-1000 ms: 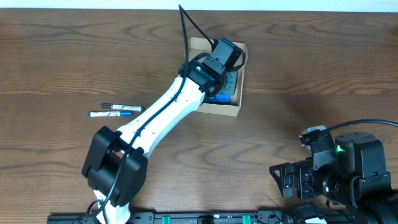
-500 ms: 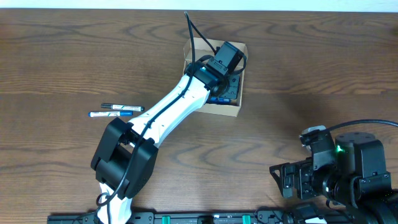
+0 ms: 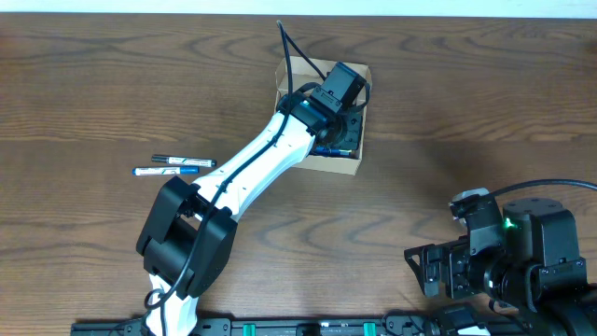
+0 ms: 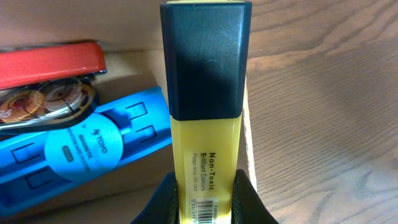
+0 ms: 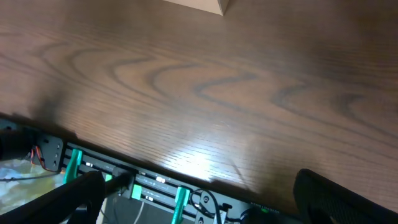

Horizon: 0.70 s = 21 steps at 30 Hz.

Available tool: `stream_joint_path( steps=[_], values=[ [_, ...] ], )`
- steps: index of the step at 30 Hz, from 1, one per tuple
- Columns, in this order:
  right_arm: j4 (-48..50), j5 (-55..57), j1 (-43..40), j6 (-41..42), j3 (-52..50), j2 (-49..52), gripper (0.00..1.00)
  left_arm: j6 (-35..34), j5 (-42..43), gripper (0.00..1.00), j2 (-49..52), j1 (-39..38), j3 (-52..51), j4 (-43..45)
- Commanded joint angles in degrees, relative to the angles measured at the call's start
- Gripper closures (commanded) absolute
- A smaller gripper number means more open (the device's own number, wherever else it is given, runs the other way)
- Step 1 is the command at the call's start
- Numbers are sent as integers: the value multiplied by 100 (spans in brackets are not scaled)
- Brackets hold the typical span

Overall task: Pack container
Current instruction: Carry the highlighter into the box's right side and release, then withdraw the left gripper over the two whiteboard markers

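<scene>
The left fingers (image 4: 165, 202) are pinching a yellow highlighter (image 4: 206, 93) just above the container (image 3: 333, 166) at the far middle of the worktop (image 3: 466, 112) (the right fingers (image 5: 74, 193) are sitting spread wide), so packing seems to be underway and the next move is calling for nudging inward before releasing

Soft, even light from above leaves the dark wood table (image 5: 155, 74) fairly dim, with a white glare patch at its near edge in the right wrist view; the close yellow highlighter (image 4: 208, 155) is sharp, its cap partly shadowed.
</scene>
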Motion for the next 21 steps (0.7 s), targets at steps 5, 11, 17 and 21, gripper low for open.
stream_joint_path(
  steps=[5,11,17,21],
  values=[
    [2,-22,-46,-79,68,7,1,-70,52,64,72,-20,-15,24],
    [2,-22,-46,-79,68,7,1,-87,57,47,46,-17,-15,2],
    [2,-22,-46,-79,68,7,1,-109,44,47,-337,50,-13,-138],
    [2,-22,-46,-79,68,7,1,-107,-487,48,-1014,188,13,-570]
  ],
)
